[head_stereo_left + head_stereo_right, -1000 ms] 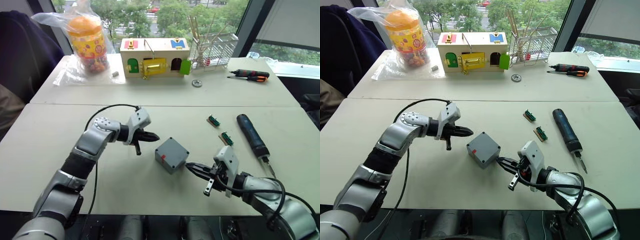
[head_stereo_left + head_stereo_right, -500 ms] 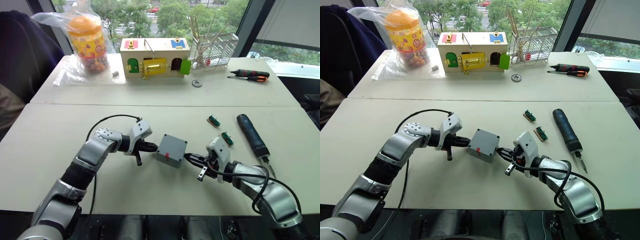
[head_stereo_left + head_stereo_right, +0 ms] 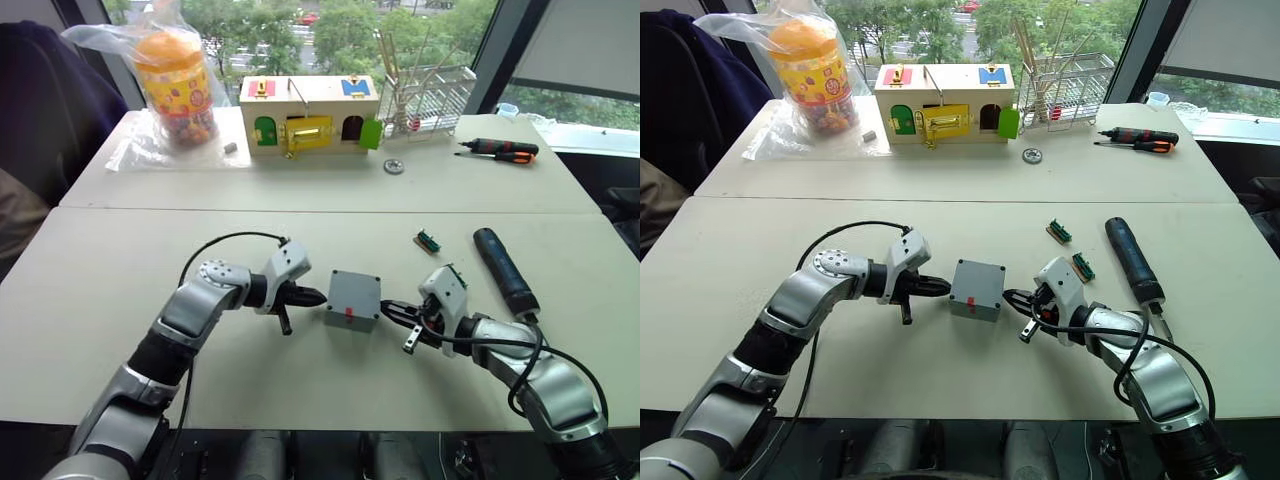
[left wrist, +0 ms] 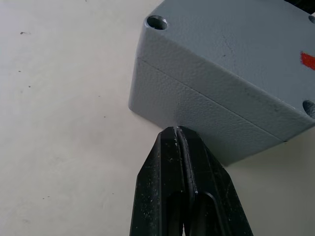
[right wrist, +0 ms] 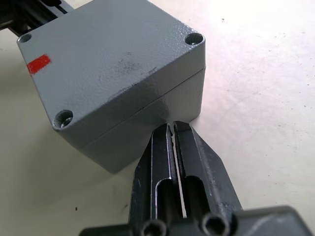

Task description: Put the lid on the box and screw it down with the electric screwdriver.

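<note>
The grey box [image 3: 350,312] stands on the table between my two grippers. The lid [image 3: 354,289] sits on top of it, with a seam line along the wall [image 4: 197,103] and a red mark on the lid [image 5: 113,64]. My left gripper [image 3: 318,297] is shut, and its tip [image 4: 176,130] rests against the box's left wall near the seam. At the box's right wall, my right gripper [image 3: 385,308] is also shut, tip [image 5: 171,125] close up to it. Behind my right arm, the electric screwdriver [image 3: 503,270] lies on the table.
Two small green parts [image 3: 428,241] lie beside the electric screwdriver. At the back stand a wooden box with coloured doors [image 3: 308,117], a wire rack [image 3: 430,95] and a bagged jar [image 3: 175,85]. A hand screwdriver [image 3: 500,150] and a washer [image 3: 394,166] lie there too.
The box has turned from a diagonal pose to nearly square and shifted slightly right. My left gripper has followed it rightward, and my right gripper has come up against its right side.
</note>
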You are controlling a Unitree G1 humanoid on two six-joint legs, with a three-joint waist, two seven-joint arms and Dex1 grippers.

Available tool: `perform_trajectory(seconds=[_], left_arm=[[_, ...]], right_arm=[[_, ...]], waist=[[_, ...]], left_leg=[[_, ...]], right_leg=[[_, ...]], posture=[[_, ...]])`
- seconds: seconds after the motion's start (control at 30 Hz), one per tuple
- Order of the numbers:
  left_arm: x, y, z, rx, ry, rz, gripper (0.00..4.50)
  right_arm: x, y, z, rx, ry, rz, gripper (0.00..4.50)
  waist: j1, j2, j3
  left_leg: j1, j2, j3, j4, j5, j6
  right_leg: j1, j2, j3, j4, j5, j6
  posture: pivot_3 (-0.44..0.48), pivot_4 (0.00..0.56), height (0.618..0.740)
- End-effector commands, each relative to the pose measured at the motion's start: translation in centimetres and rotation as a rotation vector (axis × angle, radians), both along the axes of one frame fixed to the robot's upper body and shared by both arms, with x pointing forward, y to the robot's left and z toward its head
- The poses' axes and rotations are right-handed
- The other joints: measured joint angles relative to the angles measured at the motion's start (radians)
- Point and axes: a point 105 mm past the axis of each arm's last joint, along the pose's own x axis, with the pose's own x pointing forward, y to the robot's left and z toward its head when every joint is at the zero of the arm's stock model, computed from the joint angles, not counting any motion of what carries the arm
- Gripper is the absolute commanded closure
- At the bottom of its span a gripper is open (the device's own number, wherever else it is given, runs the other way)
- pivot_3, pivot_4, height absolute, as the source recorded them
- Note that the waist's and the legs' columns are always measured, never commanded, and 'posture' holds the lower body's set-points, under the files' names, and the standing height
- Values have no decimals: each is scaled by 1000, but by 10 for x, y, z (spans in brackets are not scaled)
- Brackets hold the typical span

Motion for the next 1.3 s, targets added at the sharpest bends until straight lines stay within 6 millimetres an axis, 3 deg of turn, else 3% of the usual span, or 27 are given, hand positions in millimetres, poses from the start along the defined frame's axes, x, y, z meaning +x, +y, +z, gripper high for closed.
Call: perform_trajectory(seconds=[0.03,0.2,0.33,0.5,0.6,0.67,0.8,1.0,1.1,1.13,1.23,1.3], left_arm=[[-9,-13,16,-64,-27,-70,4500],[-3,-10,16,-53,-48,-48,4500],[12,7,21,-24,-122,27,4500],[32,32,58,-109,-431,178,4500],[37,40,73,-140,-367,195,4500],[34,37,83,-172,-301,164,4500],[-4,5,106,-200,-272,-126,4500],[-32,-20,107,-193,-235,-342,4500],[-33,-24,105,-193,-233,-346,4500],[-32,-25,105,-198,-231,-337,4500],[-28,-24,99,-182,-231,-307,4500],[-28,-23,93,-167,-230,-297,4500]], right_arm=[[4,2,13,19,-60,11,4440],[1,0,10,15,-49,4,4440],[-6,-12,14,1,-49,-30,4440],[-22,-41,31,-14,-49,-133,4440],[-29,-60,43,20,-55,-218,4440],[-29,-73,50,31,-90,-280,4440],[-16,-103,45,63,-105,-445,4440],[9,-113,36,42,-105,-507,1701],[17,-115,34,64,-104,-535,263],[19,-114,33,75,-100,-539,21],[24,-113,31,92,-90,-539,21],[27,-112,29,100,-90,-540,443]], waist=[[1,0,0],[0,0,0],[0,0,0],[1,0,0],[3,0,0],[6,0,0],[1,0,1],[-3,1,1],[-1,2,1],[0,2,1],[0,2,1],[-1,2,1]], left_leg=[[0,0,0,0,0,0],[0,0,0,0,0,0],[0,0,0,0,0,0],[0,0,0,0,0,0],[0,0,0,0,0,0],[0,0,0,0,0,0],[0,0,0,0,0,0],[1,0,1,0,0,0],[1,0,1,-1,0,0],[1,0,1,-1,0,0],[0,0,1,-1,0,0],[0,0,1,-1,0,0]], right_leg=[[0,0,0,0,0,0],[0,0,0,0,0,0],[0,0,0,0,0,0],[0,-1,0,0,0,0],[0,-1,0,0,0,0],[1,-1,-1,0,0,0],[1,-1,-1,-1,0,0],[1,0,0,0,0,0],[0,1,0,0,0,0],[0,1,0,0,0,0],[0,0,0,0,0,0],[0,0,0,0,0,0]], posture=[[0,150,706],[0,150,706],[0,150,706],[0,150,706],[0,150,706],[0,150,706],[0,150,706],[0,150,706],[0,150,706],[0,150,706],[0,150,706],[0,150,706]])
